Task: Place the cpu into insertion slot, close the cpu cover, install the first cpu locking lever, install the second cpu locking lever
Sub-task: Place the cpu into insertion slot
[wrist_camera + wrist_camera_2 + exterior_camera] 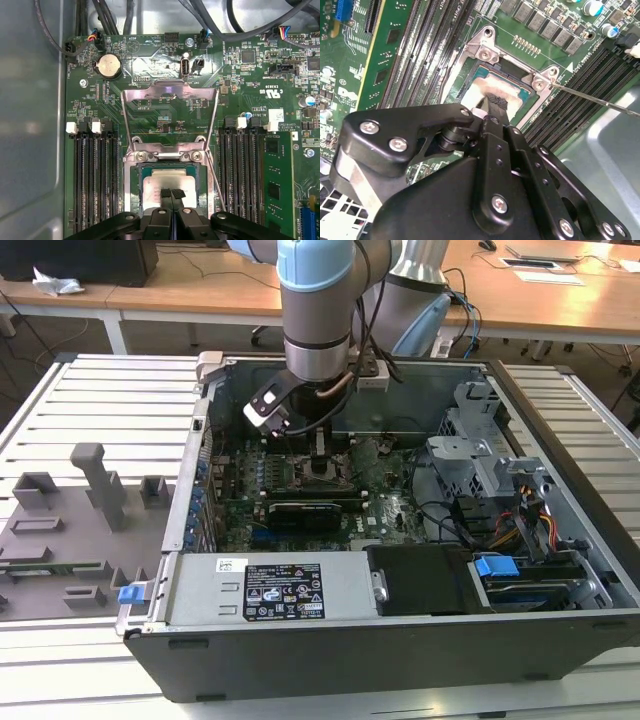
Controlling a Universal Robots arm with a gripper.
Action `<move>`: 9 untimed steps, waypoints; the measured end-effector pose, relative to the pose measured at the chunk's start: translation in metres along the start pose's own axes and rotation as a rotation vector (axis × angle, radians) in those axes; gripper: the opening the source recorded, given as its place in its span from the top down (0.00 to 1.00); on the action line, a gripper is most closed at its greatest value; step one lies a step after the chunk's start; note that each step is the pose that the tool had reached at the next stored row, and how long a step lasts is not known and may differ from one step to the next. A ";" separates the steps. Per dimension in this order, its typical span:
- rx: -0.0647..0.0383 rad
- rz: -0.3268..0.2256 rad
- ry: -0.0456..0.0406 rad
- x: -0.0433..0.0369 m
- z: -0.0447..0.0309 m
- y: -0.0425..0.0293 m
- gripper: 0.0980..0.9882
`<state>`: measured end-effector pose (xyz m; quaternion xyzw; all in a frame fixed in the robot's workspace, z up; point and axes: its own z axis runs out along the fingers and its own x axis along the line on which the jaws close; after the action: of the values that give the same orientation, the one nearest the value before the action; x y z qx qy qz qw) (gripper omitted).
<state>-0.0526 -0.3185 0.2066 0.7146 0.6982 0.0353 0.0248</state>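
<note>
Cpu (160,181) lies in the insertion slot (135,195) directly beneath the tool (172,193).

- The exterior view looks steeply down from some way back on the open computer case (400,640), with the arm (315,310) entering at 12 o'clock.
- Both wrist views ride close above the motherboard (165,100), the first facing straight down, the second slanted; they share the insertion slot (145,172) and the gripper (171,192).

In both wrist views the claw (171,192) is covering one edge of the cpu (157,184) and of the insertion slot (137,186), and nothing is showing whether its pressed-together tips are touching the cpu. In the exterior view the arm (318,330) is running off the frame at twelve o'clock, its fingertips partly blocking the insertion slot
</note>
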 end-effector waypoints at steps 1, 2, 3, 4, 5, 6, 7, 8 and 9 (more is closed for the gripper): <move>0.000 0.000 0.0003 0.0001 0.0006 0.0000 0.99; 0.000 0.000 0.0000 0.0000 0.0012 -0.0001 0.99; 0.000 0.000 -0.0006 -0.0001 0.0021 -0.0002 0.99; 0.000 0.000 -0.0007 -0.0002 0.0027 -0.0003 0.99; 0.000 0.000 -0.0003 -0.0001 0.0029 -0.0003 0.99; 0.000 0.000 -0.0002 -0.0001 0.0030 -0.0003 0.99; 0.000 0.000 -0.0001 -0.0001 0.0030 -0.0003 0.99; 0.000 0.000 0.0004 0.0000 0.0024 -0.0002 0.99; -0.001 0.000 0.0015 0.0002 0.0016 0.0000 0.99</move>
<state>-0.0525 -0.3183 0.2050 0.7146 0.6981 0.0362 0.0246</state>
